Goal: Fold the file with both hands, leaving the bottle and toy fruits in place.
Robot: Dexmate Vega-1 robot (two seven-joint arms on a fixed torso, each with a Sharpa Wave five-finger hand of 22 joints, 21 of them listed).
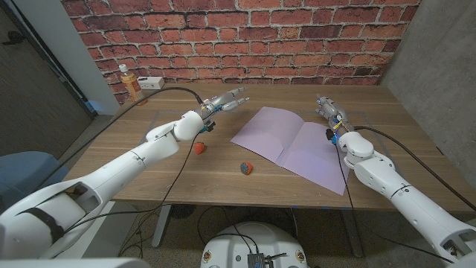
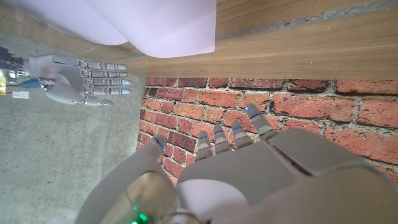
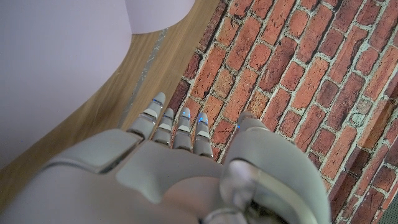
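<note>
A lilac file [image 1: 291, 140] lies opened flat on the wooden table [image 1: 186, 175], right of centre. My left hand [image 1: 224, 102] hovers just beyond the file's far left corner with its fingers spread and nothing in them. My right hand [image 1: 330, 113] is at the file's far right edge, fingers straight, holding nothing. The left wrist view shows my left hand [image 2: 249, 165], the file [image 2: 155, 22] and my right hand [image 2: 78, 78] across from it. In the right wrist view my right hand [image 3: 180, 158] reaches past the file [image 3: 56, 62].
A bottle [image 1: 130, 83] of orange drink stands at the table's far left corner beside a small white box [image 1: 152, 81]. A red toy strawberry [image 1: 199, 147] and a second toy fruit [image 1: 246, 167] lie near the file's left side. A brick wall [image 1: 245, 37] runs behind the table.
</note>
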